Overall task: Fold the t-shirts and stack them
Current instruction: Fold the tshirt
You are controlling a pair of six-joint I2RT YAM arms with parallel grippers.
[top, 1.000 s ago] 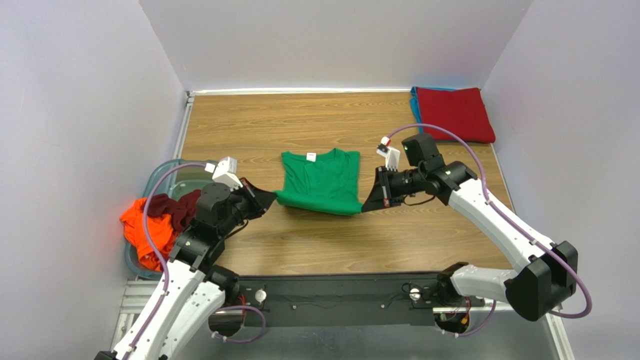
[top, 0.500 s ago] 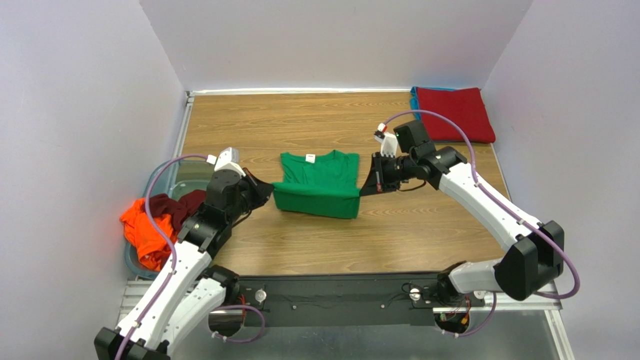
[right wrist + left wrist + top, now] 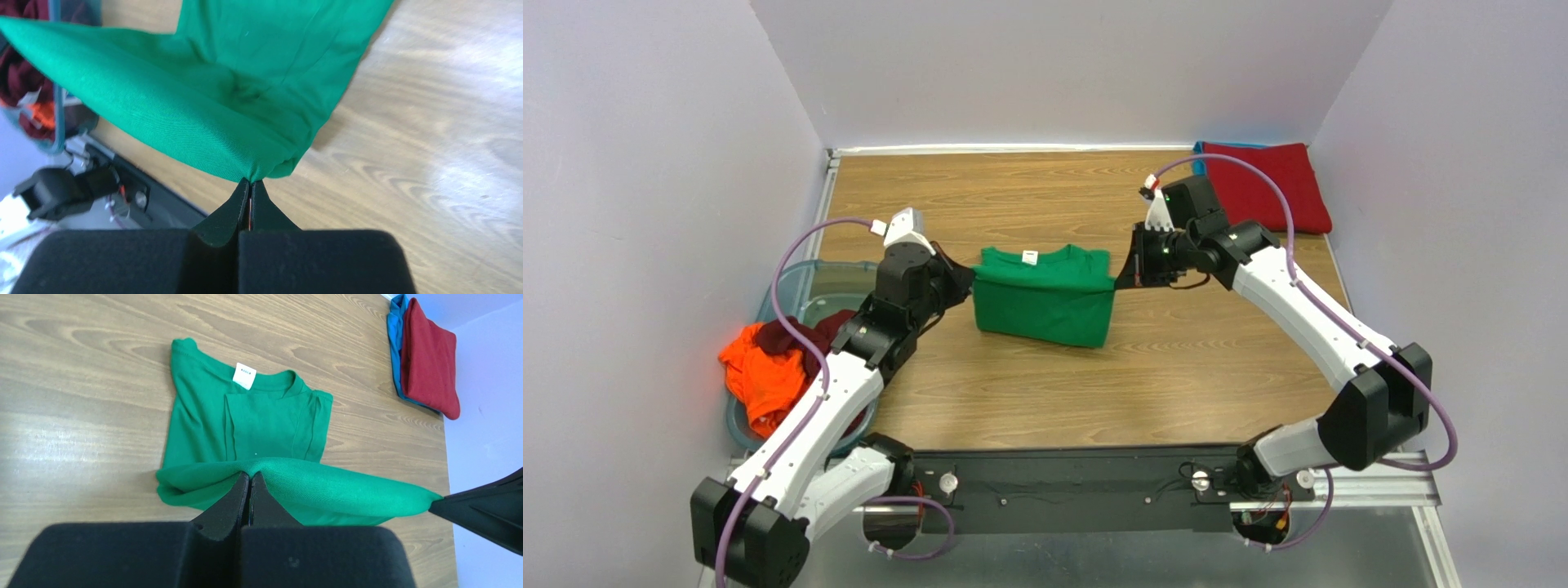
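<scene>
mid table (image 3: 1014,202) | green t-shirt (image 3: 1044,306) half folded | left claw (image 3: 965,284) and right claw (image 3: 1124,277) both pinch its bottom edge tight | edge has moved up toward 12 o'clock | fold looks nearly done

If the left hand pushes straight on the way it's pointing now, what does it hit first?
Likely the green t-shirt itself: the left hand is shut on its lifted edge, and the flat part with the neck tag lies straight ahead on the table. Depth is unclear.

Lab robot cell: blank partition walls (image 3: 1063,67), wood tabletop (image 3: 1014,196).
</scene>
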